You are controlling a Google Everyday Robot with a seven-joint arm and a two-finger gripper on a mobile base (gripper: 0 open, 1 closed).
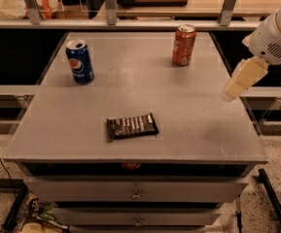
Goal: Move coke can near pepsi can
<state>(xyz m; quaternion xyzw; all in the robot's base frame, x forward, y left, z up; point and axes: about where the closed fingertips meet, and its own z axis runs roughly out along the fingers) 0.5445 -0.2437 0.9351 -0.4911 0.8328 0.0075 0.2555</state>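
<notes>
The coke can (184, 45), red-orange with a silver top, stands upright at the far right of the grey table (145, 96). The pepsi can (79, 61), dark blue with a round logo, stands upright at the far left, well apart from the coke can. My gripper (229, 92), cream-coloured on a white arm (276, 33), hangs over the table's right edge. It is to the right of the coke can and nearer the camera, holding nothing that I can see.
A dark snack bar wrapper (131, 126) lies flat on the front middle of the table. Drawers (136, 193) sit below the front edge. A railing and shelf (154, 18) run behind the table.
</notes>
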